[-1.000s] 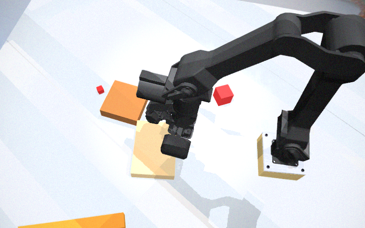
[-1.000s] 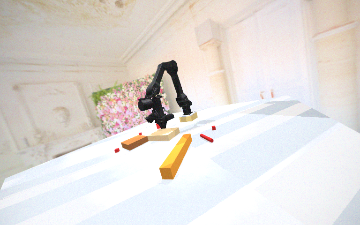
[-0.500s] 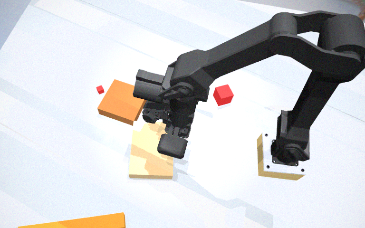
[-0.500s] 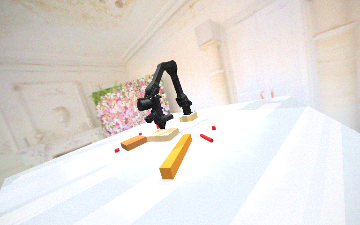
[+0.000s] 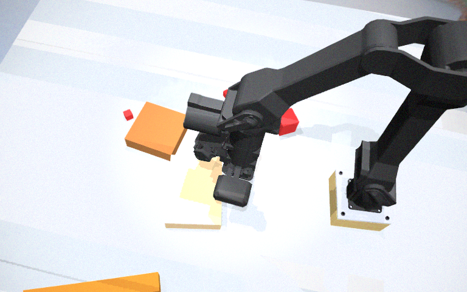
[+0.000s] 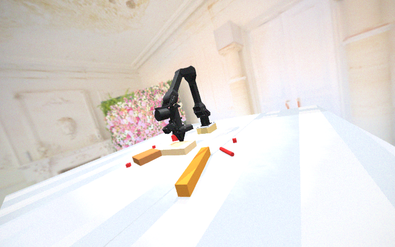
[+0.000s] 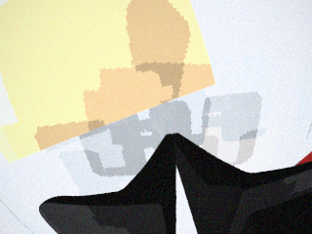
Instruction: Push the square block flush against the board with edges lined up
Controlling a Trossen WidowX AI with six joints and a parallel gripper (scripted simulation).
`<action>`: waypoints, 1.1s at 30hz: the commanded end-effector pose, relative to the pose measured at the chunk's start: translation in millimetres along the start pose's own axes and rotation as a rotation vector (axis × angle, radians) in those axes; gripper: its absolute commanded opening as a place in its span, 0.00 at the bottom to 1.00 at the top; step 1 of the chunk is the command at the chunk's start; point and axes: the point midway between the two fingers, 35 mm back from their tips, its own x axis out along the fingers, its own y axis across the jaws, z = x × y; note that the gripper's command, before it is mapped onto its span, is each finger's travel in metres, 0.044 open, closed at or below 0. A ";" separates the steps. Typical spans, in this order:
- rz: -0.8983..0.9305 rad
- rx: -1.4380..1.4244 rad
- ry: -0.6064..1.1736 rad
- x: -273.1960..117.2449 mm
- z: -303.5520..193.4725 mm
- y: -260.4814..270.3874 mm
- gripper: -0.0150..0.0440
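The orange square block (image 5: 156, 129) (image 6: 146, 157) lies flat, turned at an angle to the pale yellow board (image 5: 201, 187) (image 6: 174, 151) (image 7: 58, 63). The block's right corner lies close to the board's far-left end. Glare and the arm hide whether they touch in the top view. In the exterior view they meet in outline, but no whole side looks flush. My gripper (image 6: 181, 140) (image 7: 172, 139) is shut and empty. Its tips are at the board's robot-side edge, with a small gap in the wrist view. The arm hides the tips in the top view.
A long yellow-orange bar (image 5: 110, 282) (image 6: 192, 171) lies in front of the board. A larger red block (image 5: 289, 121) (image 6: 174, 137) is behind the gripper. A small red cube (image 5: 127, 114) (image 6: 128, 164) sits beside the orange block. A red rod (image 6: 227, 151) lies right of the bar.
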 end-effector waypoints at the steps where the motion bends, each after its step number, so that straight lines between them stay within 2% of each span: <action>1: 0.001 0.004 -0.004 0.1 -7.2 0.1 0.25; 13: 0.001 0.004 -0.002 2.6 -25.9 -0.2 0.25; 15: 0.000 0.001 0.001 -9.5 -20.1 -0.3 0.25; 18: 0.001 0.004 -0.003 -49.8 -21.3 -0.4 0.25; 25: 0.001 -0.002 -0.003 -53.0 -21.2 0.0 0.25; 33: 0.001 -0.253 -0.007 -57.5 -1.1 16.8 0.25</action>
